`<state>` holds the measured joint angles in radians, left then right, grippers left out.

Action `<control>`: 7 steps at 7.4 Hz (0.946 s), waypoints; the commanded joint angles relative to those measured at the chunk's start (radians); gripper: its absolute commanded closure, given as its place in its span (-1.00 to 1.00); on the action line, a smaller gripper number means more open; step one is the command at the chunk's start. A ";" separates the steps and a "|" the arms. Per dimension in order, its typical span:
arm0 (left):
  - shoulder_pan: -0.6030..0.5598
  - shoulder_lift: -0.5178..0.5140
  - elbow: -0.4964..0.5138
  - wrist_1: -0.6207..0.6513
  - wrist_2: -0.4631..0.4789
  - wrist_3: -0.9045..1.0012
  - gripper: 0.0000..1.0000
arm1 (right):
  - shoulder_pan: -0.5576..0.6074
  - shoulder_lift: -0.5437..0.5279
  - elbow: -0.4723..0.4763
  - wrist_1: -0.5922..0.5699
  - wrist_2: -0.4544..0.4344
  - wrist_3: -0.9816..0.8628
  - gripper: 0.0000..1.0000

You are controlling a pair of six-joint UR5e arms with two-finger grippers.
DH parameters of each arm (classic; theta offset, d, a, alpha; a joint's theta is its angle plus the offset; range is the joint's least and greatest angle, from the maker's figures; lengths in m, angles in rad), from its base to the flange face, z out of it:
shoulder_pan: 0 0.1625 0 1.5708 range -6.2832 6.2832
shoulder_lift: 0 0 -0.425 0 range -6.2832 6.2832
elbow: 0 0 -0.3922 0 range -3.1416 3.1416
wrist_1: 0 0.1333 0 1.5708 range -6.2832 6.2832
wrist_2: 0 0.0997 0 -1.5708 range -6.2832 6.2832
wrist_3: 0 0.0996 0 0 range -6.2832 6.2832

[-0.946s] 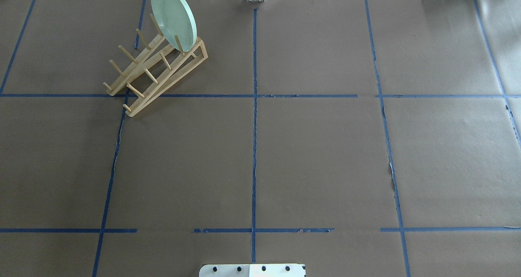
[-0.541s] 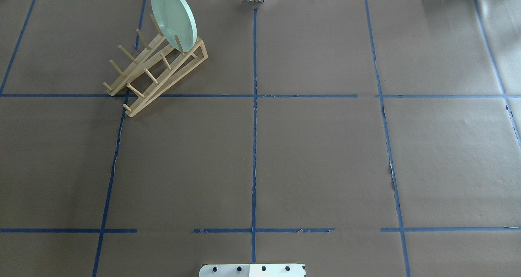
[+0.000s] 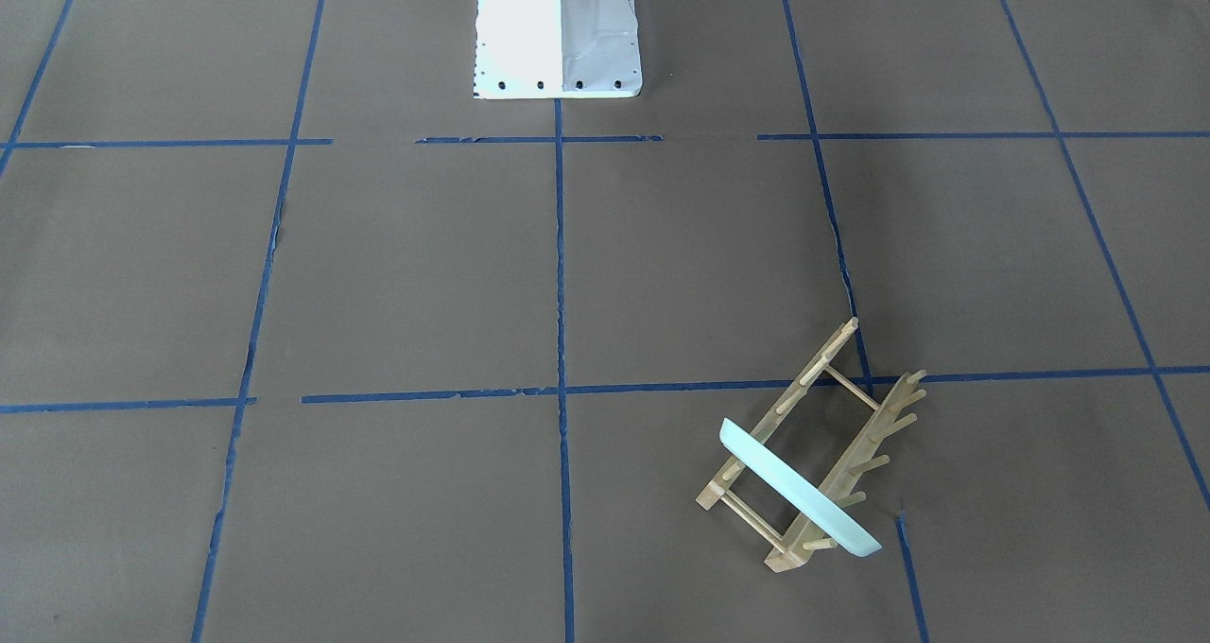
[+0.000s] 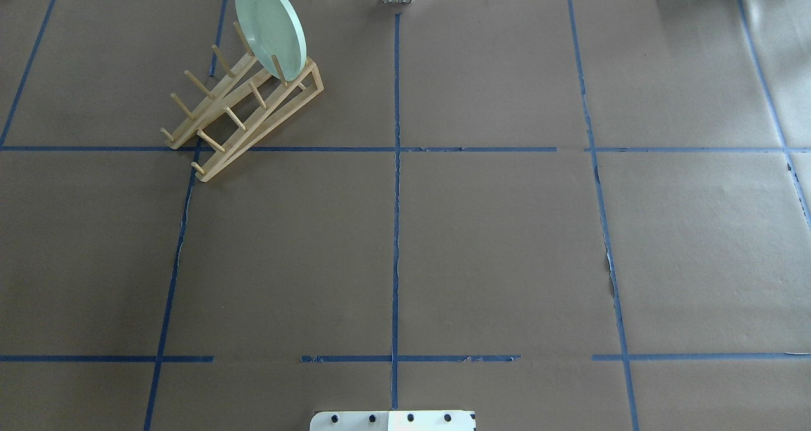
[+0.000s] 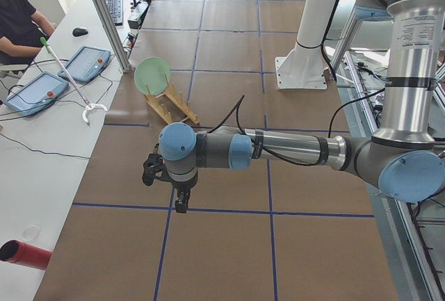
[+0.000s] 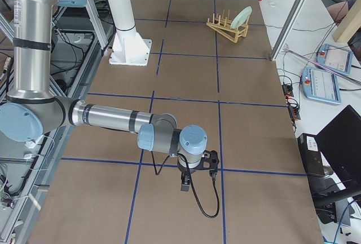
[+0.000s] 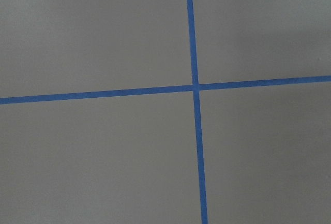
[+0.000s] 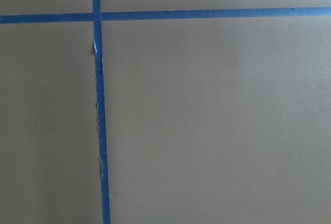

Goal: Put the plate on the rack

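The pale mint-green plate [image 4: 269, 28] stands on edge between the pegs at the far end of the light wooden rack [image 4: 272, 122], at the table's far left. The plate [image 3: 799, 490] and the rack [image 3: 802, 383] also show in the front-facing view. The plate [image 5: 151, 75] shows small in the left view. My left gripper [image 5: 181, 205] hangs over the brown table well away from the rack. My right gripper [image 6: 185, 185] hangs over the table's other end, far from the rack [image 6: 225, 29]. I cannot tell whether either is open or shut. Both wrist views show only paper and blue tape.
A white post [image 3: 558, 28] stands at the table's near middle edge. Blue tape lines [image 4: 396, 228] divide the brown paper. A side bench holds teach pendants [image 5: 87, 61], a red cylinder [image 5: 24, 254] and a seated person [image 5: 17, 23].
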<state>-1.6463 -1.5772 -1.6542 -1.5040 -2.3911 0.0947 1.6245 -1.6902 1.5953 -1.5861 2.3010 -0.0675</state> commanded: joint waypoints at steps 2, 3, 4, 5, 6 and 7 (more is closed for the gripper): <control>0.002 0.014 0.007 0.004 0.003 0.002 -1.00 | 0.000 0.000 -0.001 0.000 0.000 0.000 -1.00; 0.002 0.014 0.005 0.010 0.004 0.004 -1.00 | 0.000 0.000 0.000 0.000 0.000 0.000 -1.00; 0.000 0.017 0.007 0.011 0.006 0.004 -1.00 | 0.000 0.000 0.000 0.000 0.000 0.000 -1.00; 0.000 0.019 0.002 0.011 0.004 0.005 -1.00 | 0.000 0.000 0.000 0.000 0.000 0.000 -1.00; 0.000 0.019 0.005 0.011 0.006 0.005 -1.00 | 0.000 0.000 0.000 0.000 0.000 0.000 -1.00; 0.000 0.019 0.007 0.011 0.006 0.005 -1.00 | 0.000 0.000 0.000 0.000 0.000 0.000 -1.00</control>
<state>-1.6458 -1.5591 -1.6491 -1.4928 -2.3858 0.0995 1.6245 -1.6904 1.5953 -1.5862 2.3010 -0.0675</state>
